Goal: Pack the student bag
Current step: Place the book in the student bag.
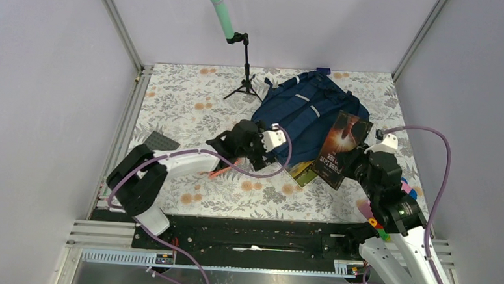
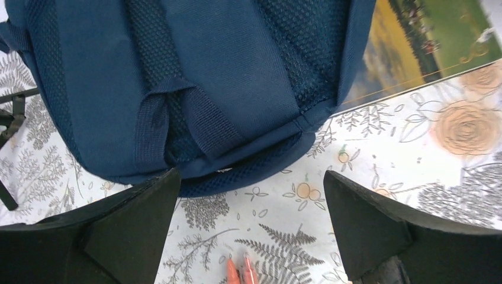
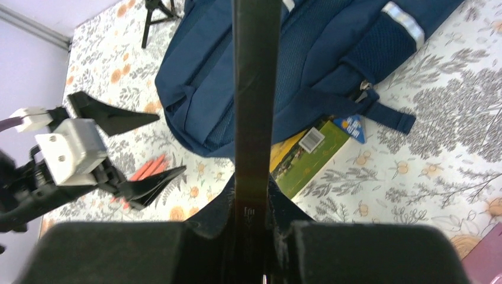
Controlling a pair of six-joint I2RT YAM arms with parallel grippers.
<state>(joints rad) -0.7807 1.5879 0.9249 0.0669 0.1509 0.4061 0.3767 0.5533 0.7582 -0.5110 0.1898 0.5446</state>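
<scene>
The student bag (image 1: 306,109) lies flat at the back middle of the table, navy blue with reflective strips (image 3: 405,18). My left gripper (image 1: 265,148) stands wide open at the bag's near edge (image 2: 237,177). Nothing is between its fingers (image 2: 136,225), and orange pens (image 2: 243,272) lie on the cloth just below it. My right gripper (image 3: 256,204) is shut on a dark book (image 1: 341,147), held on edge and tilted over the bag's right side. In the right wrist view that book's spine (image 3: 256,89) runs straight up the middle. A green-and-yellow book (image 1: 305,173) lies flat, partly under the bag.
A tripod (image 1: 244,83) with a green microphone stands at the back, left of the bag. A dark grey plate (image 1: 160,142) lies at the left. Small colourful items (image 1: 408,188) sit by the right arm. The orange pens (image 1: 220,173) lie under the left arm.
</scene>
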